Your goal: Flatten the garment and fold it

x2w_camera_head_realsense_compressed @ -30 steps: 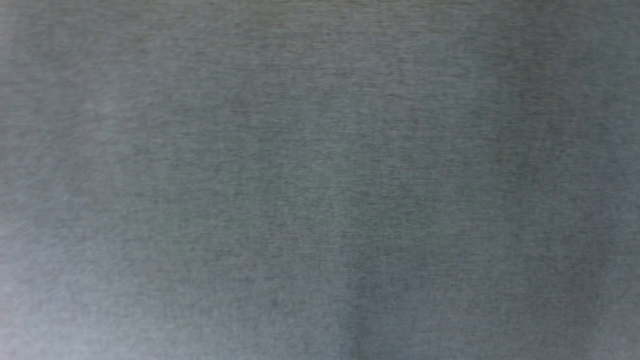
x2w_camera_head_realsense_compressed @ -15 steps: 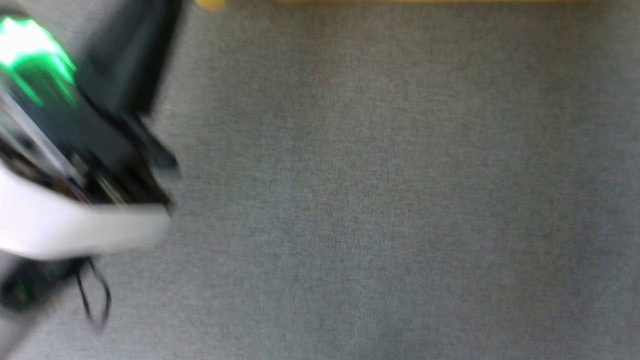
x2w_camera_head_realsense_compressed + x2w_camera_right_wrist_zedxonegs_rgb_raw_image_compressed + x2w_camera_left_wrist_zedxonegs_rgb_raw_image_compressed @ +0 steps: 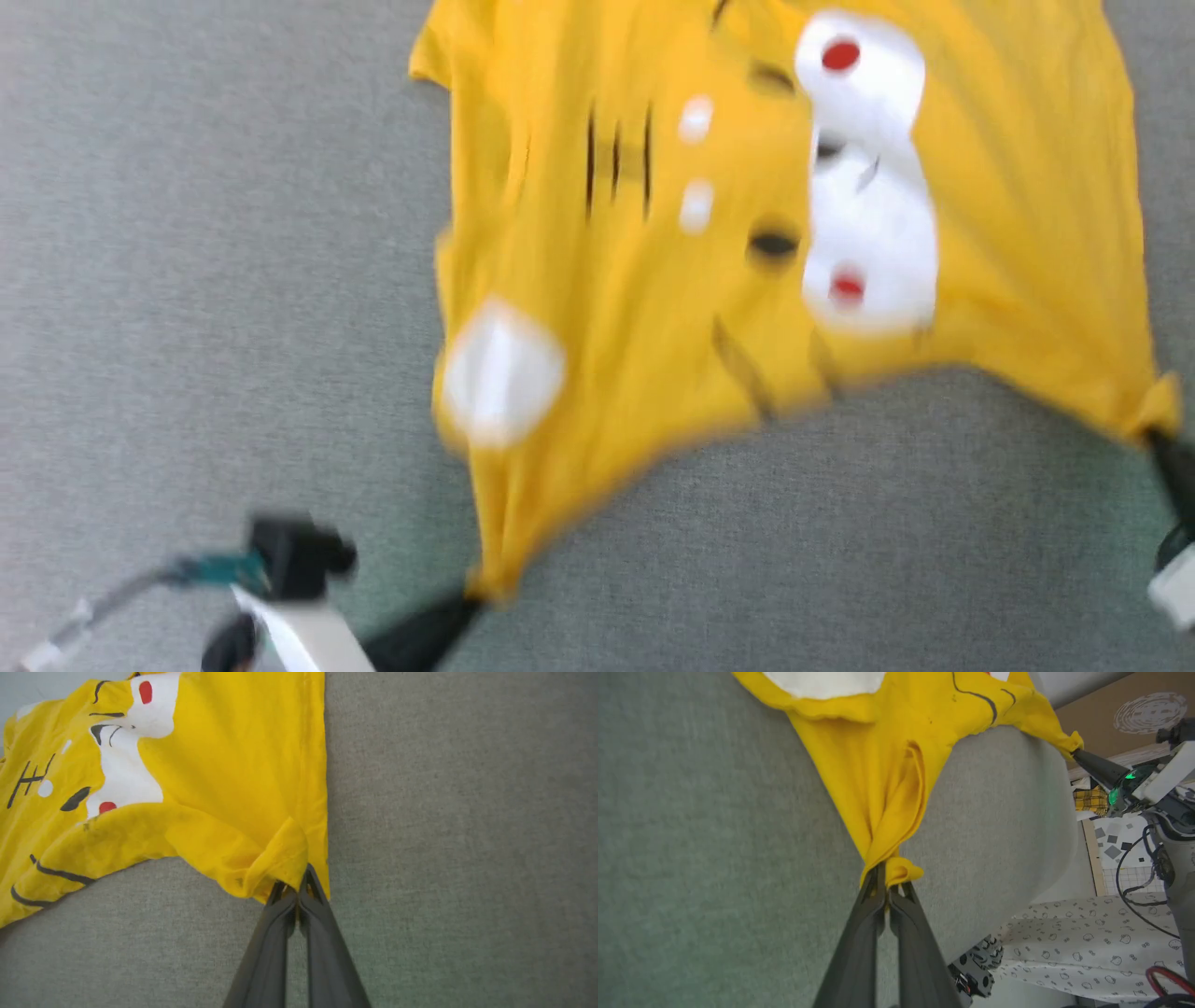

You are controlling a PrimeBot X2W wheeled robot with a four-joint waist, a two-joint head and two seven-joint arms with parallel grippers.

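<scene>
The garment (image 3: 747, 215), a bright yellow T-shirt with a tiger face, white patches and red dots, is stretched over the grey table, print up. My left gripper (image 3: 471, 593) is shut on its near left corner; in the left wrist view the dark fingers (image 3: 866, 933) pinch a bunched tip of the garment (image 3: 878, 779). My right gripper (image 3: 1158, 434) is shut on the near right corner, and the right wrist view shows the cloth (image 3: 224, 774) gathered at the fingertips of that gripper (image 3: 295, 889). The near hem sags between the two grips.
Grey felt covers the table (image 3: 187, 233) around the shirt. In the left wrist view the table edge (image 3: 1059, 826) curves away, with a patterned white cloth (image 3: 1087, 947), cables and the right arm (image 3: 1134, 784) beyond it.
The head camera has swung: one second ago it saw bare grey cloth, half a second ago the left arm and a yellow strip at the top, now the shirt held by both grippers.
</scene>
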